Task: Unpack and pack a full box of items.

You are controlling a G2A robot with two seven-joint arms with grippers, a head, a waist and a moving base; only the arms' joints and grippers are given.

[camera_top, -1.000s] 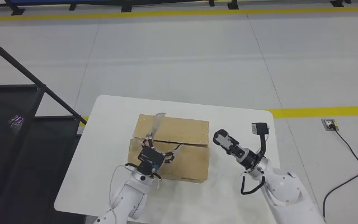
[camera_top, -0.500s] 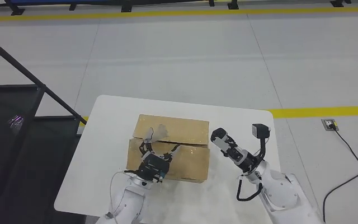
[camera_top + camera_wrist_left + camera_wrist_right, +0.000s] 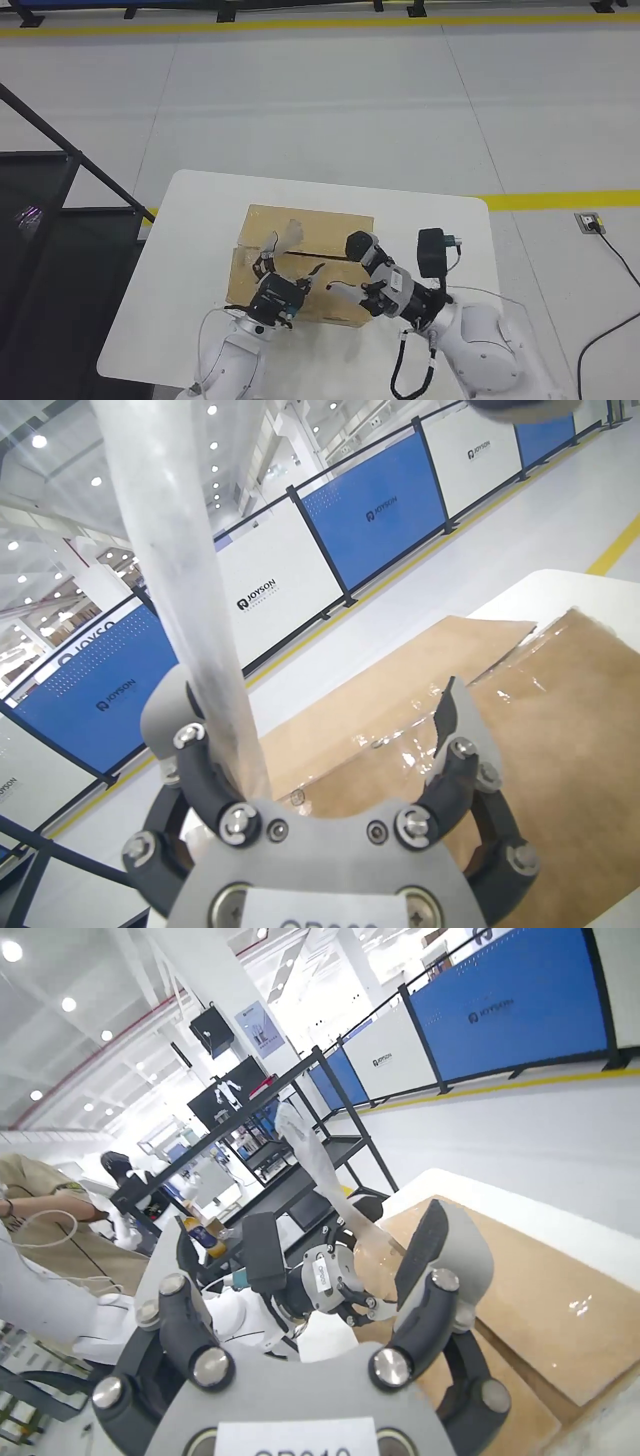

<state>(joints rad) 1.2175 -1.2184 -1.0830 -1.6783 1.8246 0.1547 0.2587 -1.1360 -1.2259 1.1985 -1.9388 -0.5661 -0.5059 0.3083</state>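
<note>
On the white table [image 3: 190,220], the left gripper [image 3: 290,266] was positioned over the near left part of the cardboard box [image 3: 320,228], which was set at the table's middle. Its jaws were spread wide with nothing clamped between them. A strip of clear tape [image 3: 165,550] was stuck to one finger [image 3: 167,710] and stood up from it, its loose end raised above the box. Glossy tape was seen on the box top along the seam, so the box was judged to be not yet opened.

To the right, the right gripper [image 3: 345,268] was held over the box just beside the left one, its jaws likewise parted and empty.

Several troubles could be expected from here. Since the strip was held by stickiness alone, it might not be shed from the finger, or it might be laid back onto the cardboard and stuck again. If it were pulled hard while fixed to the seam, the box might be dragged or tipped. With both grippers so near, a knock between them could be caused by any careless approach.
</note>
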